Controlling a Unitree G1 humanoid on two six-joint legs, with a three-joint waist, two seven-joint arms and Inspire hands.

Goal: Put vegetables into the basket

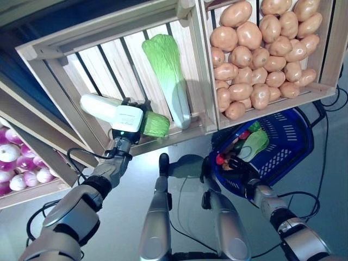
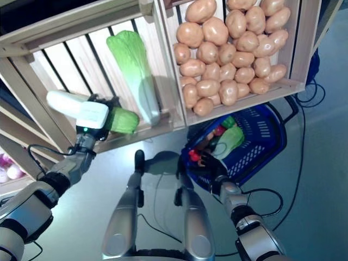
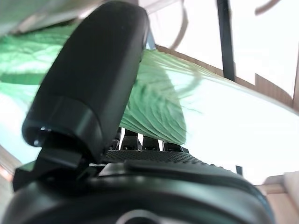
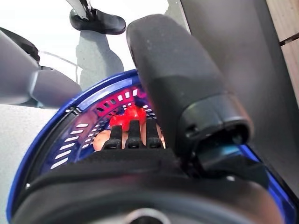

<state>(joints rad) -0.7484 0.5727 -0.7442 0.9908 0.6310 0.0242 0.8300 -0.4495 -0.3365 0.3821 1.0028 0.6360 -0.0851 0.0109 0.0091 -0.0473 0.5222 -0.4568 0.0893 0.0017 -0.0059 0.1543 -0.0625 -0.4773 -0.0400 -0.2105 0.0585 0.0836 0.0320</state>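
Left hand [image 1: 126,120] with fingers and thumb still open round a cabbage [image 1: 103,107] in the slatted crate [image 1: 65,81]; a second cabbage [image 1: 168,70] lies just beyond the fingers. Right hand [image 1: 235,163] hovers open over the blue basket [image 1: 293,141], which already holds vegetables. Lifting clear of the crate's front lip before swinging over should avoid snagging.

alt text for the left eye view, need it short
The robot's left hand is open around a napa cabbage at the front of a slatted wooden crate, where a second cabbage lies. The right hand hovers open over a blue basket that already has vegetables in it, below a crate of potatoes.
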